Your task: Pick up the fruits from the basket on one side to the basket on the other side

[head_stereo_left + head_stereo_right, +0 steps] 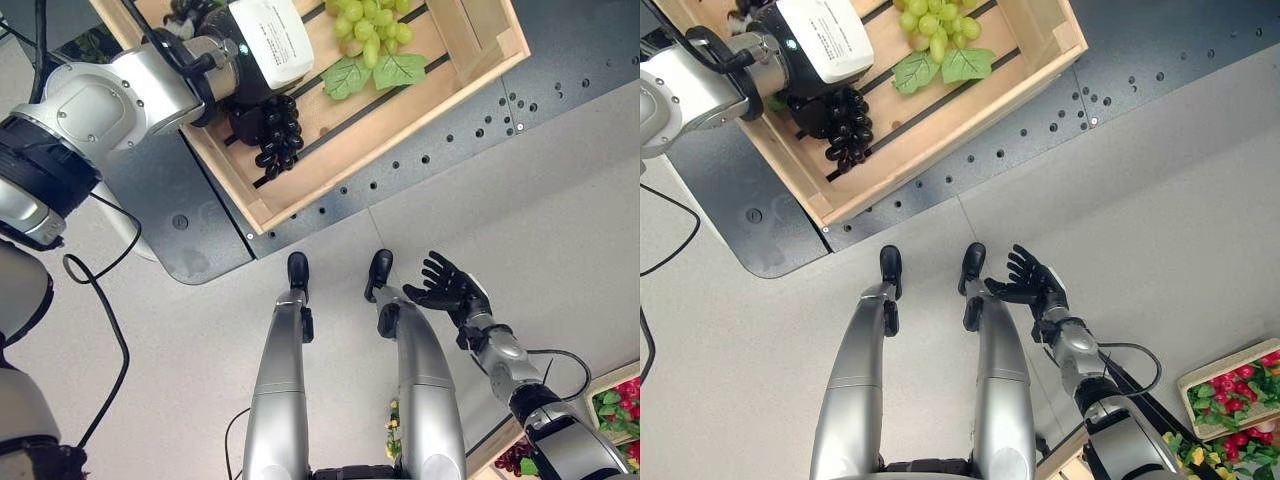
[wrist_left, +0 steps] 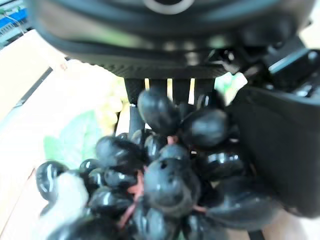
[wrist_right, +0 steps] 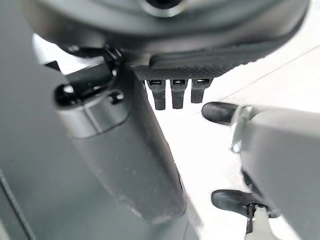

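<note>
Left robot hand (image 1: 250, 122): positioned over the wooden crate (image 1: 478, 62) at the robot's left, fingers curled round a bunch of black grapes (image 1: 279, 130). The left wrist view confirms the dark berries (image 2: 165, 175) pressed against the palm and fingers. The bunch hangs from the hand above the crate's slatted floor, near the crate's front wall; whether it touches the slats cannot be told.

Crate contents: a bunch of green grapes (image 1: 372, 22) with two green leaves (image 1: 373, 71) lies on the slats, beside the held bunch and apart from it. The crate rests on a dark perforated tabletop (image 1: 560, 60).

Right robot hand (image 1: 448, 284): held low over the pale floor (image 1: 560, 220), fingers spread and straight, holding nothing. The right wrist view shows its fingertips (image 3: 172, 94) extended.

Far right, low: a second crate (image 1: 1200, 378) containing red fruit (image 1: 1230, 384) and green leaves, with a dark grape bunch (image 1: 515, 456) near its edge.
</note>
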`<state>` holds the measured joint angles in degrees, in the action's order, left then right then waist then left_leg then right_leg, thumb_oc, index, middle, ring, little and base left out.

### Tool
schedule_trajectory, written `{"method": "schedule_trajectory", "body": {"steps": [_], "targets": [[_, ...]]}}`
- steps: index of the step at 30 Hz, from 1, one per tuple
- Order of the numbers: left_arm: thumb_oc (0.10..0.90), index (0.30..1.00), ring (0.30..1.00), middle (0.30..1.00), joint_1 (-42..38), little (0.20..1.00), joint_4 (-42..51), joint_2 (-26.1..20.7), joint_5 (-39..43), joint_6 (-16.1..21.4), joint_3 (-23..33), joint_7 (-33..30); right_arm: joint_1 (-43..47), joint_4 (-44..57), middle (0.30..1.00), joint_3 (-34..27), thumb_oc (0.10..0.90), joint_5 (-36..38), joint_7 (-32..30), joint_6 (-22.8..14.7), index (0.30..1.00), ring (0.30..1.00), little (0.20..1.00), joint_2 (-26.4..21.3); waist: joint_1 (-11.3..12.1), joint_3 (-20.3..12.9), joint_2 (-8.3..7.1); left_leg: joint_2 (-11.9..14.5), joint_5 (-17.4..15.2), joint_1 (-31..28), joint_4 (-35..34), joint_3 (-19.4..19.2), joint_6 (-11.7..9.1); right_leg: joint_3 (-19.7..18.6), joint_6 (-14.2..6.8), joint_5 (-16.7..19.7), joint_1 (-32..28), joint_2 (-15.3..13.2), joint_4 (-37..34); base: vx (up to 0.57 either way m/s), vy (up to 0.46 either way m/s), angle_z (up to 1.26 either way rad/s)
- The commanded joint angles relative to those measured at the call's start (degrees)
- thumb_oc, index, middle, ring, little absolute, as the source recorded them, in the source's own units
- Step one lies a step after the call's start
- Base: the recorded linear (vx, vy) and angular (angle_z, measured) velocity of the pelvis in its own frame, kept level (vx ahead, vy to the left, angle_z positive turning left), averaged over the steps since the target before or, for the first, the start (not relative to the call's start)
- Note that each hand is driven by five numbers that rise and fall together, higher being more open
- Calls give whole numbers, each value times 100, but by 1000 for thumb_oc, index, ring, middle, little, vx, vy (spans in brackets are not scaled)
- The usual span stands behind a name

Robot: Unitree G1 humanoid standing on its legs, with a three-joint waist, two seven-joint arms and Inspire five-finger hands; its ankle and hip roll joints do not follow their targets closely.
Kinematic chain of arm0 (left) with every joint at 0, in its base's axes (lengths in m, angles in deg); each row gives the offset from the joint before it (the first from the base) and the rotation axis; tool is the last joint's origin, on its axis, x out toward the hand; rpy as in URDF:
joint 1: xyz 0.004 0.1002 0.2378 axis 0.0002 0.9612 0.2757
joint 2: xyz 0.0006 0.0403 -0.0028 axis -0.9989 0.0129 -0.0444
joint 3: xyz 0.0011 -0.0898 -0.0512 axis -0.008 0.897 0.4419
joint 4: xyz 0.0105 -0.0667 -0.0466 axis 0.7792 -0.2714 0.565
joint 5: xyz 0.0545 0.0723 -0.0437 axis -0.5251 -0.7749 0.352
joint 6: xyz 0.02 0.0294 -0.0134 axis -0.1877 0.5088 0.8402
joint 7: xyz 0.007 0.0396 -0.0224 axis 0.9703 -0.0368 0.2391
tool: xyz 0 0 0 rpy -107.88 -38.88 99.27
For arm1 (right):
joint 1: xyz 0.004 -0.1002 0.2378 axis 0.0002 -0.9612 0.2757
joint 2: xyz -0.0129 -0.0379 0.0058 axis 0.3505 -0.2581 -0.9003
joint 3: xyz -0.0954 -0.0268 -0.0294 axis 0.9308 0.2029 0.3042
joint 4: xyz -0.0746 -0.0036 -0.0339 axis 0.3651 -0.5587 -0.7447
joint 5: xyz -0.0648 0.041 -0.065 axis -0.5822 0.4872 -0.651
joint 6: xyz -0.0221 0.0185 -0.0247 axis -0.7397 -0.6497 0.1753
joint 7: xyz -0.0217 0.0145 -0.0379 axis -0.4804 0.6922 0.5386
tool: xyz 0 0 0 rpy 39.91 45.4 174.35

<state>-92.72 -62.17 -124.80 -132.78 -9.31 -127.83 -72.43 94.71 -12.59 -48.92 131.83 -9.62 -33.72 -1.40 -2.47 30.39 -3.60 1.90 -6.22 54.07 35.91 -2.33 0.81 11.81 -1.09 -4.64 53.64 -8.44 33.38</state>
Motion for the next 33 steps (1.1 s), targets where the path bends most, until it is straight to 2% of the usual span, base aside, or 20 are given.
{"method": "schedule_trajectory", "body": {"steps": [1, 5, 7, 11, 14, 16, 18, 20, 21, 24, 25, 28, 30, 31, 32, 33], "targets": [[400, 300, 300, 300, 173, 300, -114, -172, -144, -335, 117, -217, -393, 413, 900, -98, 800, 313, 117, -268, 900, 900, 900, -273, -42, -60, 131, -1, 113, -553, -700, -300, 123, -178, -175, 244, -560, 115, -475, 0, 0, 0], [400, 300, 300, 300, 199, 300, -99, -321, -15, -172, 231, -801, -515, 640, 900, -108, 800, 261, 115, -283, 900, 900, 900, -289, 0, -60, 196, -39, 84, -906, -790, -338, 151, -169, -205, 220, -864, 92, -498, -30, 8, 0], [400, 300, 300, 300, 255, 300, -32, -411, 242, -222, 306, -1144, -571, 740, 900, -113, 800, 235, 123, -302, 900, 900, 900, -293, 18, -60, 218, -50, 74, -1087, -842, -352, 159, -166, -215, 204, -1031, 89, -526, -23, 12, -4], [400, 300, 300, 300, 715, 300, -48, -596, 1060, -256, 837, -2131, -735, 1210, 900, -101, 800, 142, 101, -366, 900, 900, 900, -261, 70, -60, 238, -74, 62, -1588, -999, -391, 186, -172, -223, 160, -1486, 120, -596, -13, 15, -3], [400, 300, 300, 300, 1263, 300, -240, -613, 1585, -6, 1460, -2780, -870, 1788, 900, -55, 800, 12, -36, -337, 900, 900, 900, -245, 95, -60, 210, -102, 40, -1942, -1093, -401, 198, -192, -228, 119, -1818, 153, -653, 0, 0, 0], [400, 300, 300, 300, 1918, 300, -550, -515, 2041, 442, 2222, -3349, -955, 2294, 900, -14, 800, -181, -249, -304, 900, 900, 900, -153, 104, -60, 170, -140, 17, -2258, -1135, -386, 211, -248, -227, 95, -2119, 198, -706, 0, -4, -3], [400, 300, 300, 300, 2329, 300, -630, -396, 2388, 750, 2765, -3655, -999, 2582, 900, 26, 800, -332, -384, -298, 900, 900, 900, -99, 110, -60, 145, -158, -9, -2521, -1181, -380, 216, -283, -226, 75, -2372, 221, -776, 8, 2, -10], [400, 300, 300, 300, 2660, 300, -673, -297, 2618, 946, 3180, -3804, -1036, 2810, 900, 68, 800, -427, -470, -246, 900, 900, 900, -34, 117, -60, 131, -156, -37, -2746, -1205, -383, 215, -290, -222, 41, -2576, 216, -796, 22, 27, -4], [400, 300, 300, 300, 3018, 300, -635, -171, 2870, 1032, 3641, -3831, -1054, 3004, 900, 86, 800, -579, -466, -254, 900, 900, 900, 53, 140, -67, 101, -154, -80, -3021, -1234, -403, 215, -293, -223, 3, -2839, 204, -849, 29, 36, -4], [400, 300, 300, 300, 3440, 300, -606, 10, 3270, 1146, 4116, -3878, -1060, 3243, 900, 164, 800, -761, -467, -273, 900, 900, 900, 109, 152, -229, 81, -144, -125, -3323, -1322, -433, 201, -304, -241, -23, -3143, 166, -994, 55, 32, -19], [400, 300, 300, 300, 3691, 300, -552, 165, 3595, 1158, 4392, -3869, -1045, 3400, 900, 191, 800, -893, -486, -274, 900, 900, 900, 125, 162, -364, 99, -145, -155, -3515, -1378, -446, 195, -315, -244, -51, -3335, 118, -1074, 65, 36, -10], [400, 300, 300, 300, 3941, 300, -484, 327, 3989, 1202, 4639, -3823, -1047, 3562, 900, 234, 800, -1087, -526, -322, 900, 900, 900, 145, 166, -487, 133, -154, -172, -3754, -1473, -450, 185, -335, -252, -73, -3572, 68, -1180, 77, 38, -10], [400, 300, 300, 300, 4404, 300, -321, 634, 4814, 1432, 5166, -3656, -1066, 3927, 900, 283, 800, -1541, -575, -389, 900, 900, 900, 113, 169, -722, 234, -183, -172, -4187, -1727, -447, 176, -360, -283, -91, -3983, -20, -1415, 137, 60, -18], [400, 300, 300, 300, 4513, 300, -256, 777, 5144, 1484, 5332, -3559, -1019, 4068, 900, 310, 800, -1656, -589, -384, 900, 900, 900, 97, 173, -813, 269, -194, -166, -4324, -1823, -444, 171, -354, -294, -99, -4115, -48, -1498, 89, 36, -17], [400, 300, 300, 300, 4524, 300, -251, 776, 5149, 1483, 5342, -3554, -1021, 4070, 900, 314, 800, -1658, -590, -383, 900, 900, 900, 93, 168, -805, 272, -194, -163, -4340, -1833, -443, 171, -352, -295, -97, -4132, -47, -1507, 93, 20, -13], [400, 300, 300, 300, 4649, 300, -166, 1001, 5569, 1517, 5535, -3326, -959, 4227, 900, 350, 800, -1858, -647, -374, 900, 900, 900, 117, 166, -938, 303, -202, -153, -4523, -1970, -439, 160, -359, -304, -101, -4304, -71, -1625, 136, -11, -5]]}}
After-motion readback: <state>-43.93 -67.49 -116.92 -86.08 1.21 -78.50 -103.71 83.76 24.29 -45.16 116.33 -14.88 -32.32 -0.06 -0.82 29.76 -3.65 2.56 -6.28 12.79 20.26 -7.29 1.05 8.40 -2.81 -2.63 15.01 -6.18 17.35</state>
